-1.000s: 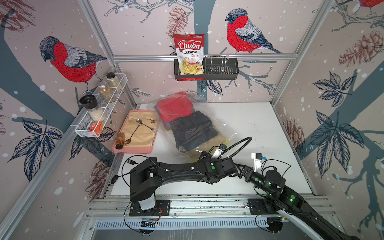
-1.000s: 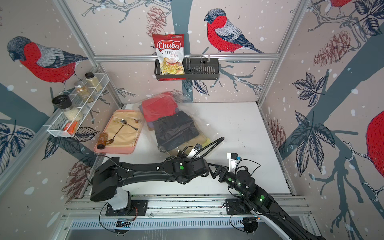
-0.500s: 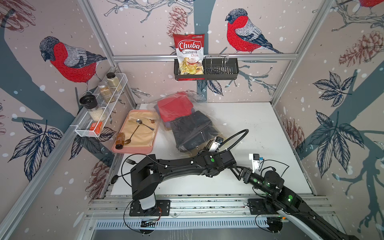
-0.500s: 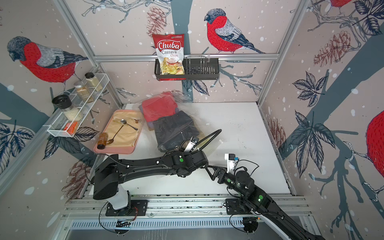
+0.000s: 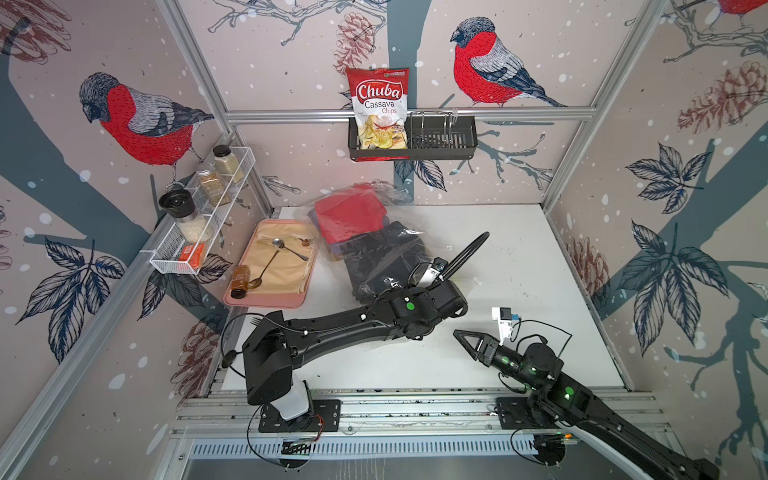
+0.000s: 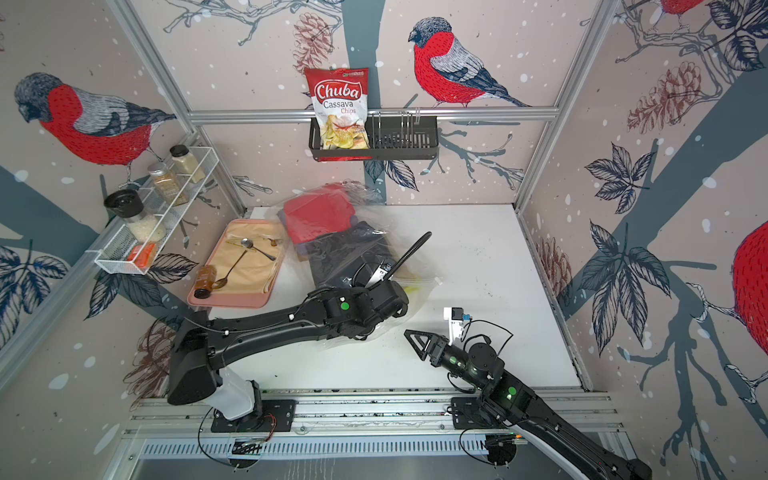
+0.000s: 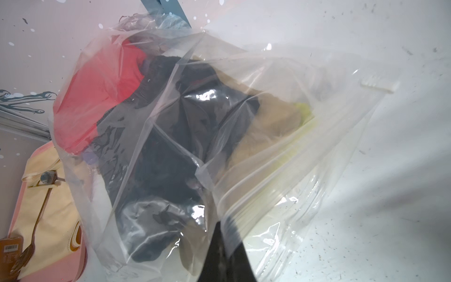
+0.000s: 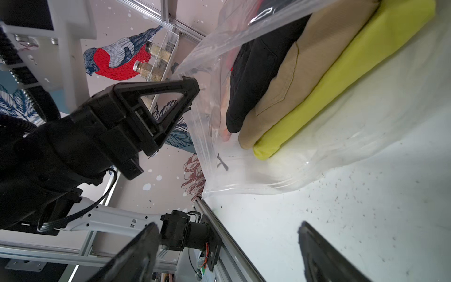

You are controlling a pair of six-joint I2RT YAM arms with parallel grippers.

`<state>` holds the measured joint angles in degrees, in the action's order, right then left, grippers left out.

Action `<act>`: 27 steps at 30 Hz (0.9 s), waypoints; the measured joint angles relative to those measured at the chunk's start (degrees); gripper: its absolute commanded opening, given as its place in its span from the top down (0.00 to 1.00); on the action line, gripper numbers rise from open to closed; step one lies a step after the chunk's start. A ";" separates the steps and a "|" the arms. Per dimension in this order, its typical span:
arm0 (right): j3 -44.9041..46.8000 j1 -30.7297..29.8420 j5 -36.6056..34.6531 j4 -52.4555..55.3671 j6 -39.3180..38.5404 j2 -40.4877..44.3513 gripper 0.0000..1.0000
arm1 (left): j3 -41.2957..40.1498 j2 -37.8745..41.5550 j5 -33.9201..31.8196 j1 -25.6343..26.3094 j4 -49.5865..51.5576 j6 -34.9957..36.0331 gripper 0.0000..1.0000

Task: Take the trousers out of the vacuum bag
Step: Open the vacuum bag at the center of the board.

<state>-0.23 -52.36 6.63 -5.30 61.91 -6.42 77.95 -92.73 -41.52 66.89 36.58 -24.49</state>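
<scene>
At centre in both top views, the vacuum bag [image 5: 419, 239] held the trousers [image 5: 374, 255], lying lengthwise toward upper left; left jaws clenched its near edge, right jaws gaped at lower right.

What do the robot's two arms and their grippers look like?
The left arm and right arm are matte black with small round green lights. The left has a white base link and a ribbed black cable arching off its wrist; the right wrist carries a white bracket. The left gripper and right gripper have black, open-triangle fingers.
</scene>
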 measured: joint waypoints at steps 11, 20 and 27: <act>-0.35 -9.35 -16.35 -17.09 4.20 -18.27 0.40 | 6.05 -1.18 4.11 -2.91 1.51 2.40 1.00; -7.15 -12.87 -27.45 -35.54 5.73 -44.09 0.41 | 8.15 -1.75 6.43 -5.57 3.69 2.47 1.00; -13.44 -12.94 -29.03 -46.60 5.97 -59.08 0.45 | 9.16 -1.05 7.06 -5.90 4.74 2.64 1.00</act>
<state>-13.67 -65.30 -22.39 -51.90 67.88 -65.49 87.11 -93.78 -34.46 60.99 41.32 -21.85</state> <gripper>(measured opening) 0.564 0.054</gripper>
